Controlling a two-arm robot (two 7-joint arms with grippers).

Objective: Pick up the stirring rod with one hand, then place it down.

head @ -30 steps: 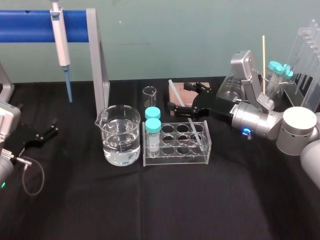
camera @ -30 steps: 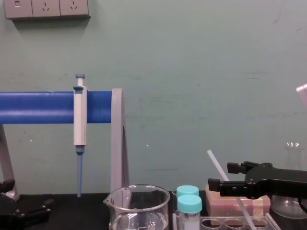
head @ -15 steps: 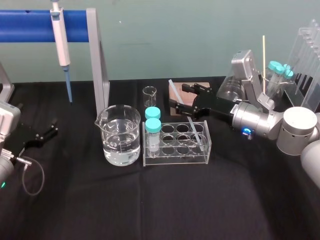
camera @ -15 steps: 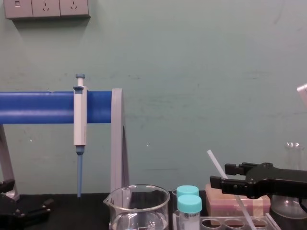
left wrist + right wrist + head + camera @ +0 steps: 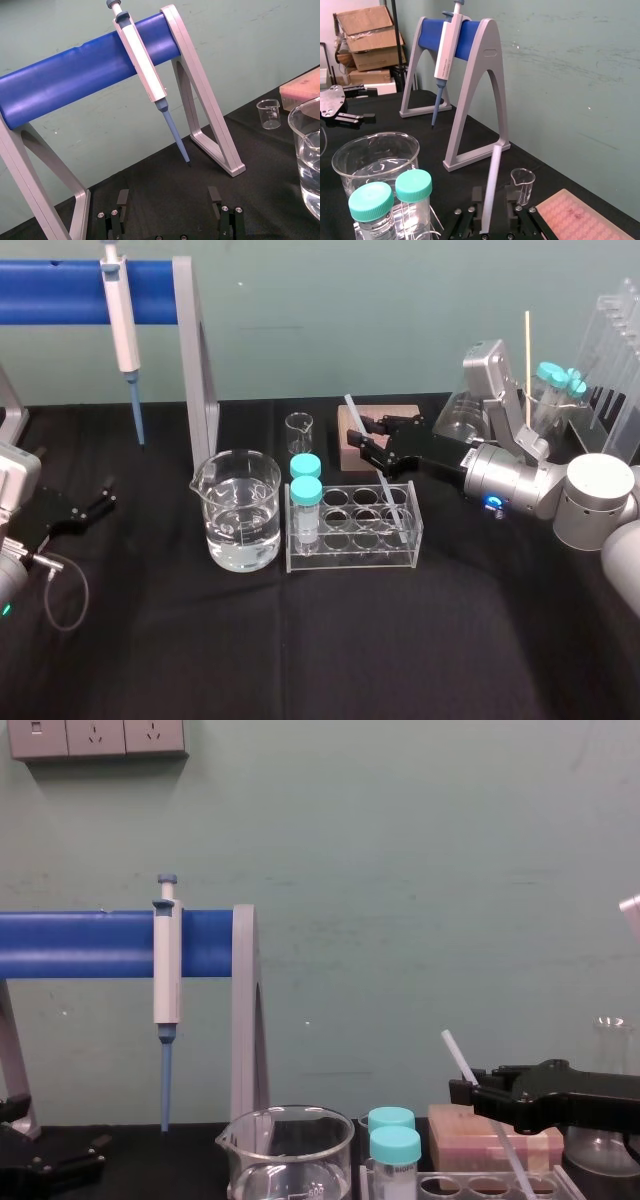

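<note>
right gripper (image 5: 363, 437) is right of centre in the head view, reaching in from the right edge over the back row of the test tube rack (image 5: 350, 552). its fingers straddle the stirring rod (image 5: 378, 475) on its upper part. in the right wrist view the rod (image 5: 491, 185) stands between the two fingers (image 5: 476, 199): one finger is at or nearly on it, with a slim gap on the other side. so not clamped, jaws narrowly apart.

the rod is tilted. its lower end sits in a rack well at the right side of the rack, and its top leans toward the upper left, ending just in front of the pink tray (image 5: 348, 425). in the chest view the rod's tip (image 5: 455, 1050) pokes up above the gripper (image 5: 460, 1092) at lower right.

two teal-capped tubes (image 5: 306, 490) stand in the rack's left wells. a beaker of water (image 5: 240, 510) is just left of the rack, and a small empty beaker (image 5: 299, 430) is behind it. the pipette (image 5: 122, 315) hangs on the blue stand (image 5: 60, 290) at upper left.

left gripper (image 5: 95, 502) is parked at the left edge of the frame, low over the black table (image 5: 300, 660), fingers spread wide (image 5: 168, 200), holding nothing.
</note>
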